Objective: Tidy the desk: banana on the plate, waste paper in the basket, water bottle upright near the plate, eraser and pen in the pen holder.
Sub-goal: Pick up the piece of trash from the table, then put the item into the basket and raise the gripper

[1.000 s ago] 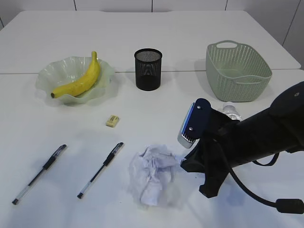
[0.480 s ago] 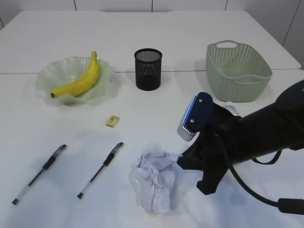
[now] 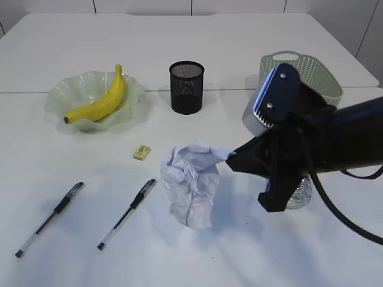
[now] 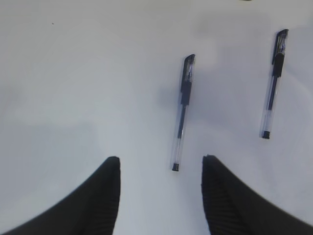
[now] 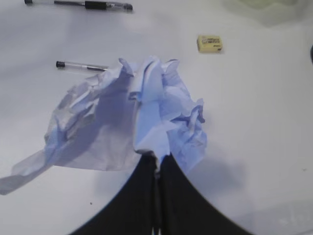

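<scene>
My right gripper [image 3: 230, 156] is shut on an edge of the crumpled white waste paper [image 3: 191, 185], which hangs above the table; in the right wrist view the paper [image 5: 146, 112] spreads out from the closed gripper [image 5: 157, 157]. The banana [image 3: 102, 98] lies in the pale green plate [image 3: 63, 89]. A clear water bottle [image 3: 299, 194] is mostly hidden under the right arm. The yellow eraser [image 3: 142, 152] and two pens [image 3: 51, 218] [image 3: 127, 213] lie on the table. My left gripper [image 4: 160, 159] is open high over the table.
The black mesh pen holder [image 3: 187, 86] stands at the back centre. The green basket [image 3: 329, 81] sits at the back right, partly behind the right arm. A second pen [image 4: 274, 83] lies to the right in the left wrist view.
The right gripper has risen with the waste paper, lifting it off the table. The bottle is now mostly covered by the arm.
</scene>
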